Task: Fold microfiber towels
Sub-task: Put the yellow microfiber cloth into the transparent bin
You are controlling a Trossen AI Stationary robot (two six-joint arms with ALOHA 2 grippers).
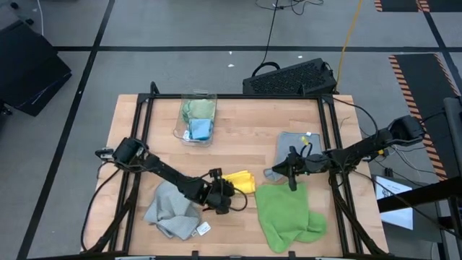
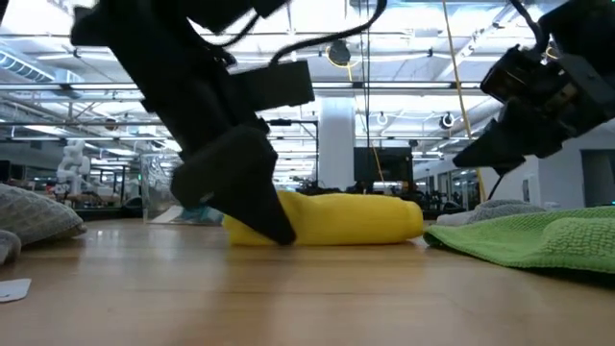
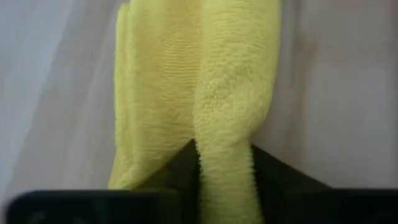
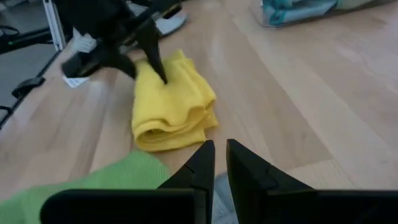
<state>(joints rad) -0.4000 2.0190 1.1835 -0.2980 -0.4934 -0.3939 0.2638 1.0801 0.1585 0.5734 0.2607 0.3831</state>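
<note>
A yellow towel (image 1: pixel 242 180) lies bunched in folds on the wooden table's middle, also in the low view (image 2: pixel 346 219) and the right wrist view (image 4: pixel 171 112). My left gripper (image 3: pixel 225 155) reaches in from the table's left and is shut on the towel's left end. My right gripper (image 4: pixel 221 155) hangs shut above the table to the towel's right, with nothing between its fingers, over the edge of a grey towel (image 1: pixel 292 146). A bright green towel (image 1: pixel 287 217) lies spread at the near right, and another grey towel (image 1: pixel 172 211) lies crumpled at the near left. My left gripper pinches a raised fold of the yellow towel (image 3: pixel 224 140) between its two fingers, at the towel's left end. The fingers (image 2: pixel 274 216) slant down onto it from the table's left. The rest of the towel lies on the table beyond the fingers.
A clear plastic bin (image 1: pixel 196 119) at the far left-middle holds a pale green and a light blue cloth. A white tag (image 1: pixel 203 229) sticks out of the near grey towel. A black case (image 1: pixel 289 78) lies beyond the far edge. Bare wood lies between bin and yellow towel.
</note>
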